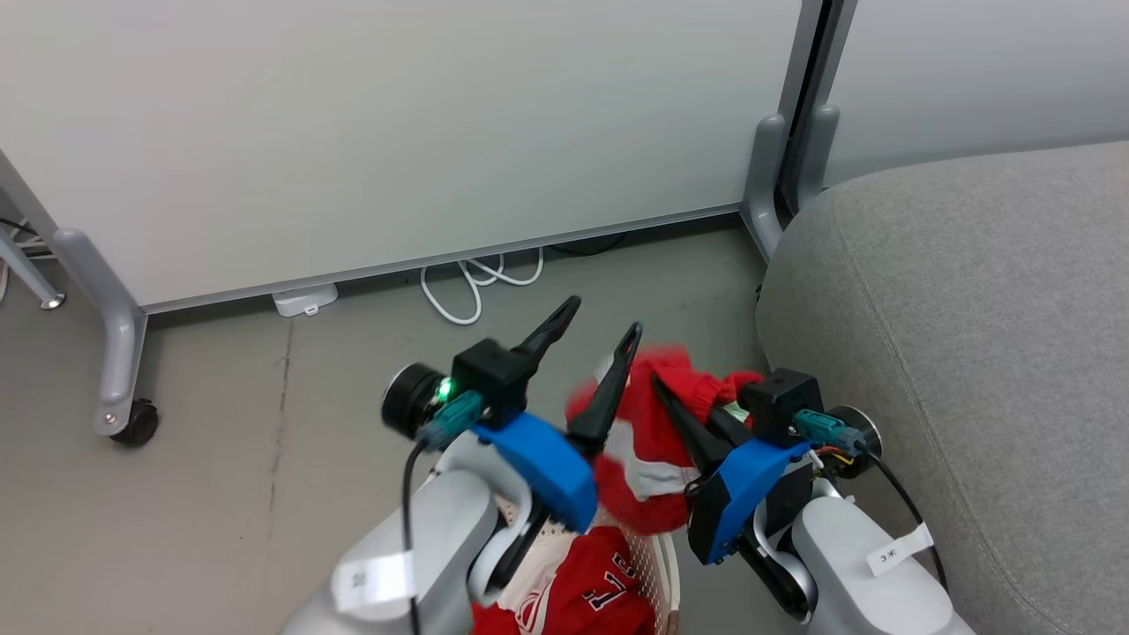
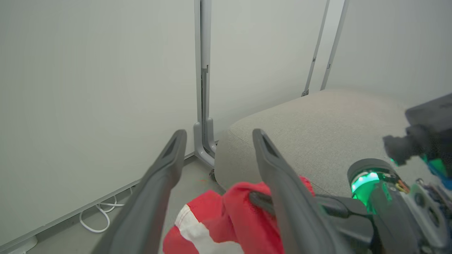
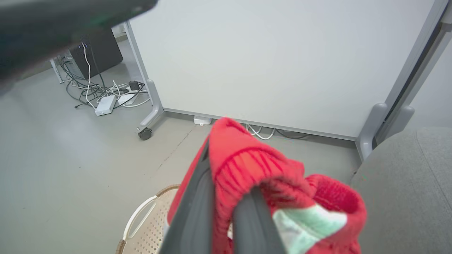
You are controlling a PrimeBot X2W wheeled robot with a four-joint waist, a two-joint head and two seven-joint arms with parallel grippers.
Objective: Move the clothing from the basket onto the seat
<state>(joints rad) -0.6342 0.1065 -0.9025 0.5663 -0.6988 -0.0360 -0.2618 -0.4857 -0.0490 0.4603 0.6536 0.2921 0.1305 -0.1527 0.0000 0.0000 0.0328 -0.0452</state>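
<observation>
My right gripper (image 1: 681, 399) is shut on a red garment with white stripes (image 1: 648, 450), which hangs bunched above the basket. In the right wrist view the garment (image 3: 247, 165) drapes over both fingers (image 3: 196, 201). The second red garment (image 1: 609, 582), with black-and-white numerals, lies in the cream perforated basket (image 1: 668, 564) at the bottom edge, partly hidden by my arms. My left gripper (image 1: 598, 326) stands open just left of the lifted garment, holding nothing. The grey seat (image 1: 970, 353) lies to the right, its edge close to my right wrist.
A white partition panel (image 1: 397, 132) on grey wheeled legs (image 1: 119, 370) stands behind, with white cables (image 1: 467, 287) on the floor beneath it. A second panel meets it at the corner post (image 1: 776, 176) beside the seat. Bare grey floor (image 1: 220, 494) spreads to the left.
</observation>
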